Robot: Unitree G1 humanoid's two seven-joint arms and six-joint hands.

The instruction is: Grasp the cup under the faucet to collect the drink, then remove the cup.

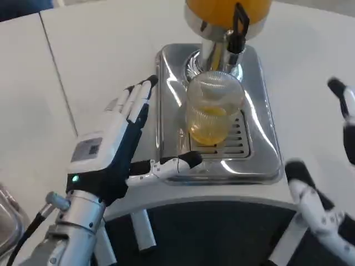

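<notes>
Closest to you, at the bottom edge, the dark curved front of the robot's body (222,233) meets the white table (83,66). At lower left your left forearm (72,227) rises to the left hand (119,147), which lies flat-sided just left of the dispenser's chrome base (260,149). Its fingers (138,97) are stretched straight and close together, pointing away from you along the base's left rim, while the thumb (172,164) juts rightward across the base's near edge. It holds nothing, and the thumb stops short of the cup.

At lower right, your right hand (327,183) sits partly cut off by the frame; its fingers are spread wide apart and empty, well clear of the base's right side.

Farther in, the clear cup (213,111) stands upright on the slotted drip grate (236,138), with yellow drink filling its lower part. Directly above it hangs the faucet with its black lever (238,27), and behind that the chrome column (211,52) carries the orange juice tank (227,8). Between the left hand and the cup, only the raised rim of the base stands in the way.
</notes>
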